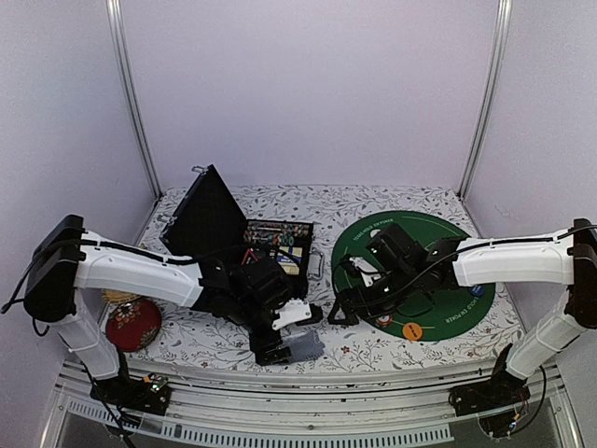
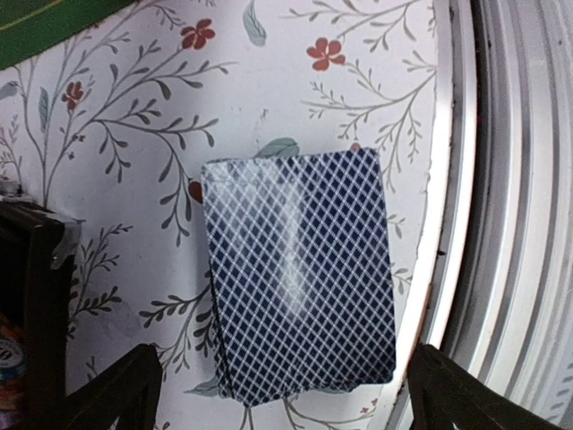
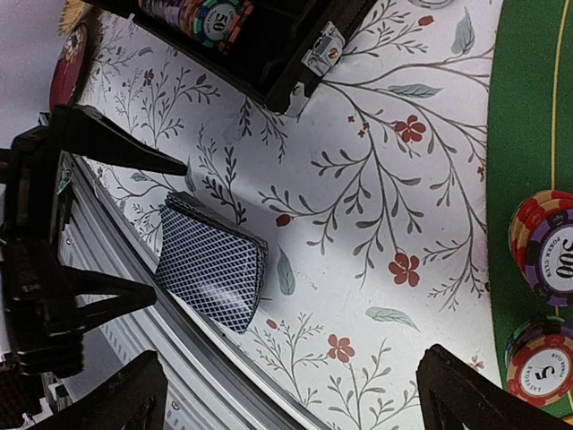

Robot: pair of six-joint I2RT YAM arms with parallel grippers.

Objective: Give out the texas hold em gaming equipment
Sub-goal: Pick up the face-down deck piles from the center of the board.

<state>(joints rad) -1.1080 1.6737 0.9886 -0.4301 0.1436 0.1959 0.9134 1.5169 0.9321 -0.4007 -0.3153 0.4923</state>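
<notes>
The deck point(image 2: 300, 278) has dark blue backs crossed by a fine white diamond lattice. The desk point(image 2: 134, 116) is covered in white cloth printed with grey-green leafy twigs and small red flowers. The mat point(image 3: 528, 134) is green with a thin yellow line. One chip point(image 3: 548, 246) is purple, with red and yellow edge stripes and a white centre. The case point(image 1: 205, 219) is black. There is an orange disc point(image 1: 411, 329) and a blue disc point(image 1: 476, 290).

Right wrist view: at twelve o'clock, a green-edged poker chip point(image 3: 218, 16) in the black case point(image 3: 269, 55) reads "50"; at three o'clock, a purple chip point(image 3: 548, 255) reads "500" and "POKER CLUB"; at four o'clock, the lower chip point(image 3: 542, 365) reads "5"; lettering on the green mat point(image 1: 422, 230) is too small to read.
</notes>
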